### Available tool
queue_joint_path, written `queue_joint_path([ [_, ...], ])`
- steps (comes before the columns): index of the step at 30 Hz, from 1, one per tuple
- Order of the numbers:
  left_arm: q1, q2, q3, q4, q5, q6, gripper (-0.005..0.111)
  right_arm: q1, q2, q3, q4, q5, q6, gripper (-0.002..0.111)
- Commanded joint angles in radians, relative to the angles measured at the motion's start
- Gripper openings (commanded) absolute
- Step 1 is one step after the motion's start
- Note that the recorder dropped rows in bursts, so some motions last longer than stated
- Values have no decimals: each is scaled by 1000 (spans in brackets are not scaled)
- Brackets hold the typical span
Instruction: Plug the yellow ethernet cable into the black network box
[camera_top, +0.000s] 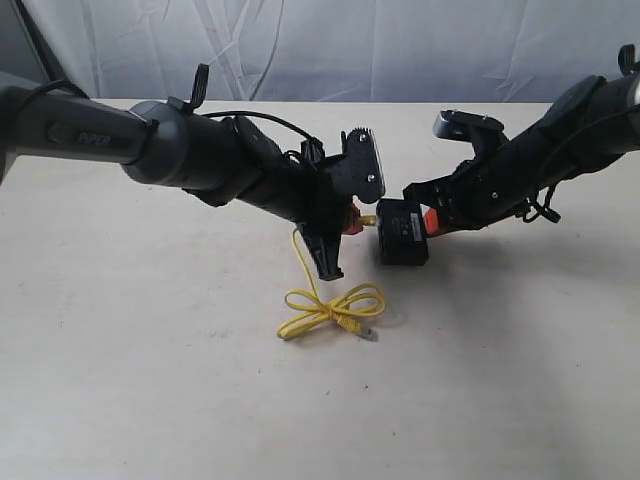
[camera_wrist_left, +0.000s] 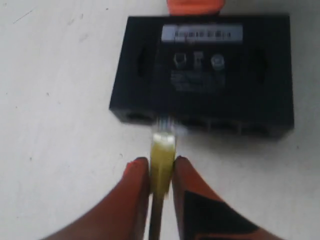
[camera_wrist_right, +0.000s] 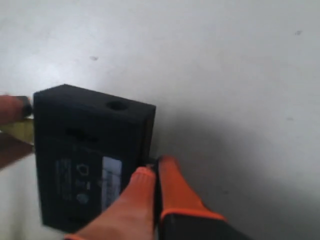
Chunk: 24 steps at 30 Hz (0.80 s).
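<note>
The cable (camera_top: 330, 305) is bright yellow, its plug (camera_wrist_left: 164, 129) clear. The box (camera_top: 403, 232) is plain black, with a pale grey label (camera_wrist_left: 202, 33) carrying dark print. The fingers (camera_wrist_left: 127, 202) are orange with black patches. The table (camera_top: 150, 350) is cream-white and the arms (camera_top: 200, 150) are dark grey.

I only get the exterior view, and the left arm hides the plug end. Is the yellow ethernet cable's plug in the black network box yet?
Observer: In the left wrist view, the clear plug of the yellow ethernet cable sits right at the port side of the black network box. Its yellow boot is fully outside, and blur hides whether the tip is in.
Operator: Is the left hand gripping it?
Observer: Yes, the left hand pinches the boot between its orange fingers.
Operator: And the right hand?
Observer: In the right wrist view, the right hand has its fingers close together, tips against the box side opposite the ports.
</note>
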Motion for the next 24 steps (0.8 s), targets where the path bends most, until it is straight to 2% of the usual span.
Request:
queue_joint_path([
  [1, -19, 0, -15, -40, 37, -8, 37, 34, -17, 1, 54, 87, -10, -1],
  [3, -19, 0, -15, -42, 34, -8, 46, 34, -17, 1, 52, 84, -10, -1],
  [8, -19, 0, -15, -42, 32, -8, 47, 34, -17, 1, 47, 80, -10, -1],
  [11, -19, 0, -15, -42, 21, -8, 47, 32, -20, 1, 21, 45, 65, -1],
  [17, -11, 0, -15, -39, 15, -8, 47, -37, -45, 1, 17, 52, 116, -1],
  [24, -1, 0, -15, -39, 15, -8, 47, -49, -45, 1, -3, 64, 121, -1],
])
